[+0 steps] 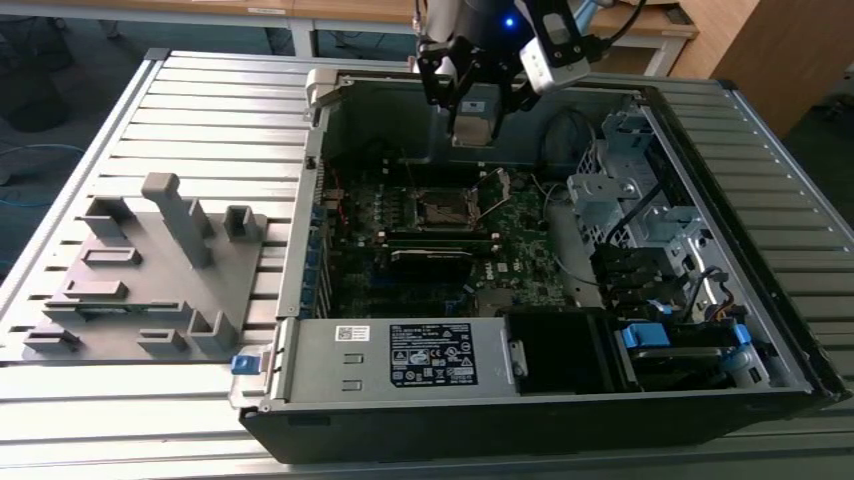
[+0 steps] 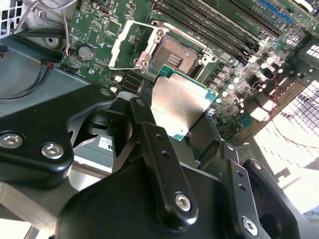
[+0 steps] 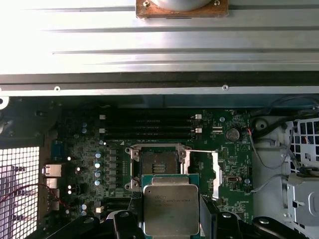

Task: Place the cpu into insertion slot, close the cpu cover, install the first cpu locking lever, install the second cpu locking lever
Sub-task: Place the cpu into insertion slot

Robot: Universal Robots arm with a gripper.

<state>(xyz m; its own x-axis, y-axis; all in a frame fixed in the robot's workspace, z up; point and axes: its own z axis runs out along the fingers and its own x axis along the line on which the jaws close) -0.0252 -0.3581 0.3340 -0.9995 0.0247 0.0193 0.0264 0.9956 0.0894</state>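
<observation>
Chip (image 2: 180, 102): square, dull silver top, thin green rim.
Claw (image 3: 171, 213): pinched on the chip's sides.
Socket (image 3: 158, 167): uncovered, dark centre.

Slatted metal table (image 1: 200, 110), wooden desks (image 1: 347, 10) behind; floor (image 1: 147, 30) poss. grey carpet

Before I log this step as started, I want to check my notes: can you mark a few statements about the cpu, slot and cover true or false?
1. The cpu is gripped between the jaws, held off the circuit board. True.
2. The insertion slot already holds a chip. False: its dark centre lies bare.
3. The cpu cover is swung open, off the slot. True.
4. The cpu lies on the table outside the computer. False: it is in the jaws.
</observation>
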